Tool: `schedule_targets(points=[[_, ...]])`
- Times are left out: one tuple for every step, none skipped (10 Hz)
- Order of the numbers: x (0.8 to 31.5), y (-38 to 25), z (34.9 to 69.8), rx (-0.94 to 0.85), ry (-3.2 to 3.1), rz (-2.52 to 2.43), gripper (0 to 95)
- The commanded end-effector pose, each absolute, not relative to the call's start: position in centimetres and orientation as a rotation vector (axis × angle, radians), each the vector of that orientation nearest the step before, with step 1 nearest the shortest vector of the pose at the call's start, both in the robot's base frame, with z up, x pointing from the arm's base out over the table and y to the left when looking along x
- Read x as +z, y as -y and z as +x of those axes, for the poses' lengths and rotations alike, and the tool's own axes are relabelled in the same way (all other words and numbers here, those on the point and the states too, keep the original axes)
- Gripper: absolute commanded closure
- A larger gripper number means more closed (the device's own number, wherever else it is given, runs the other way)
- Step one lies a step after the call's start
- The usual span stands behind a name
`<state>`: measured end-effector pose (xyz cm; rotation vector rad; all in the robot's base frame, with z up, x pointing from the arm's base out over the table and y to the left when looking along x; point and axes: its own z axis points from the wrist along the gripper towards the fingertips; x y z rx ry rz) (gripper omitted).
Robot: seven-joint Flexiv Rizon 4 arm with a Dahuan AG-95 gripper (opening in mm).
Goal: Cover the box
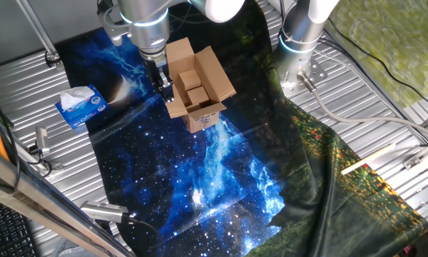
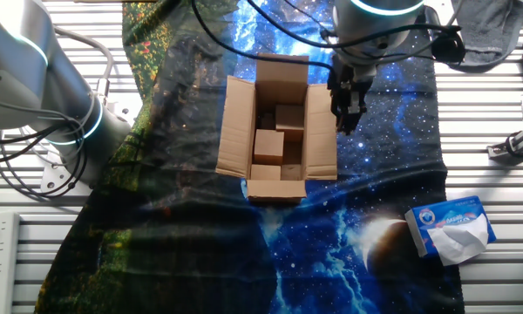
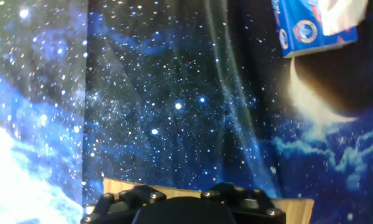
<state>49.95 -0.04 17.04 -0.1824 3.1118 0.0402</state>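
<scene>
Gripper [image 2: 347, 112] hangs just outside one side flap; jaws are open. Box [image 1: 197, 89] sits mid-cloth [image 1: 221, 171], all four flaps splayed open. I judge this flap [image 2: 321, 131] must swing inward, away from the fingers.

Spread box [image 2: 279, 131] flaps beside tissue box [image 2: 451, 228]
</scene>
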Motion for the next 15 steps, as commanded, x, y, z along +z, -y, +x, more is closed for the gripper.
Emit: schedule_targets(points=[[17.0,0.0,50.0,0.056,-3.099,-0.254,95.0],[17.0,0.0,50.0,0.056,-3.099,-0.254,95.0],[17.0,0.0,50.0,0.055,-3.099,-0.256,95.0],[17.0,0.0,50.0,0.054,-3.099,-0.258,95.0],[17.0,0.0,50.0,0.052,-3.099,-0.260,95.0],[17.1,0.0,50.0,0.050,-3.100,-0.264,95.0],[17.1,0.0,50.0,0.049,-3.101,-0.266,95.0],[17.2,0.0,50.0,0.048,-3.102,-0.267,95.0],[17.2,0.0,50.1,0.048,-3.104,-0.270,95.0],[17.3,0.1,50.2,0.048,-3.106,-0.279,95.0],[17.5,0.4,50.4,0.050,-3.106,-0.292,95.0],[17.7,0.6,50.6,0.053,-3.108,-0.300,95.0],[18.2,1.3,50.9,0.059,-3.115,-0.312,95.0],[18.8,2.2,51.3,0.077,-3.116,-0.318,95.0],[19.5,3.1,51.5,0.088,-3.117,-0.321,95.0]])
